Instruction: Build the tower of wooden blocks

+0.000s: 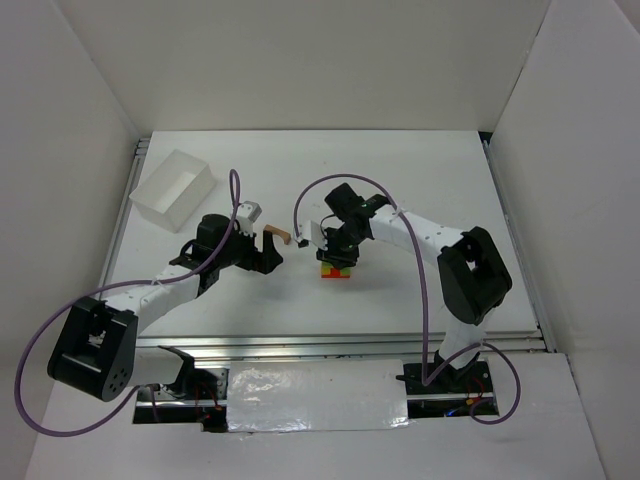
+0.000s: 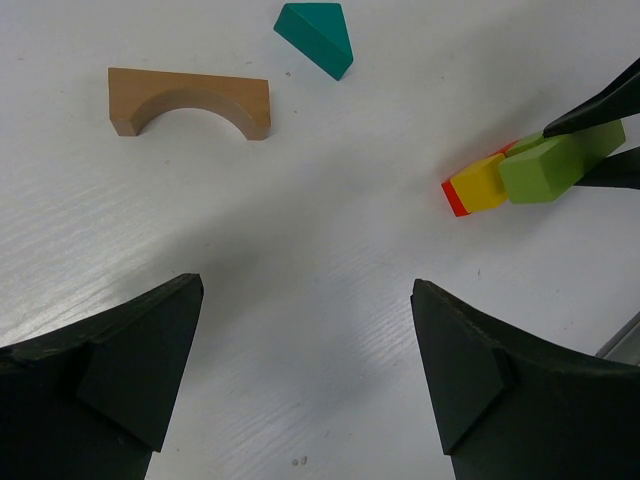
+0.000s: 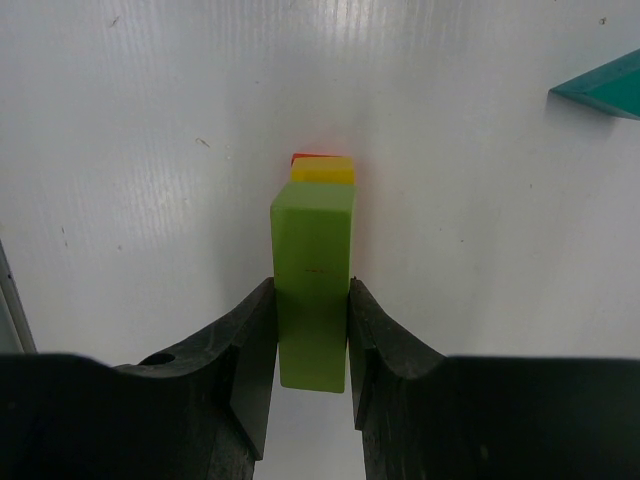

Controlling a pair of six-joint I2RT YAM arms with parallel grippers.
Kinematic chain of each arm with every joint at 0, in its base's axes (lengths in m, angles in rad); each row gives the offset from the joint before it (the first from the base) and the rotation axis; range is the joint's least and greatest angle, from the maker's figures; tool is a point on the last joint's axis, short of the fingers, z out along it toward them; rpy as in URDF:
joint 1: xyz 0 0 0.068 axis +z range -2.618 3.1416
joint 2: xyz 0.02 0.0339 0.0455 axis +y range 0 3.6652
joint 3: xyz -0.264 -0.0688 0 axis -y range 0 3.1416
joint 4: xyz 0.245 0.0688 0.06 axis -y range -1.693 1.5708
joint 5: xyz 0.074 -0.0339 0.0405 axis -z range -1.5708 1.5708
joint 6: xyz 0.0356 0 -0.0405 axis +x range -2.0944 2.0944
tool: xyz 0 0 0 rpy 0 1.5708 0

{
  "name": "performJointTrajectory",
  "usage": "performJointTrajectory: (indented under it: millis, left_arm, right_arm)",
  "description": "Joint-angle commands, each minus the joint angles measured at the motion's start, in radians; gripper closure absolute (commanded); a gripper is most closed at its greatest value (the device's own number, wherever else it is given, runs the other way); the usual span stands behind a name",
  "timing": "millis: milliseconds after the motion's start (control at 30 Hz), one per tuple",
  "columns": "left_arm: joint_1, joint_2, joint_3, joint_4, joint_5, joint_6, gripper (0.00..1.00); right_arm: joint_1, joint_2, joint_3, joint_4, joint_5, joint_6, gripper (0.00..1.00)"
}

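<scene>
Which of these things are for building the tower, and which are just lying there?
For the tower: green block, yellow block, red block, tan arch, teal wedge.
Just lying about: white box.

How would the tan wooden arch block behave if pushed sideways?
The tan wooden arch block seems to lie flat, so it would likely slide, not tip or roll. It looks like solid wood, so probably rigid. An off-centre push might spin it on the smooth white table.
</scene>
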Motion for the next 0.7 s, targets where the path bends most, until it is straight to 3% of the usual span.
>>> performJointTrajectory:
  millis: [0,667]
  left_arm:
    - [0.003,-0.003,0.026,0.028,0.023,0.020,0.01]
    - [0.005,0.029,0.032,0.035,0.054,0.023,0.01]
  right_arm:
    - [0.009,-0.001,0.020,0.004,-0.022,-0.016,0.93]
    - [0.013,0.023,0.053,-0.033,-0.036,-0.035,0.89]
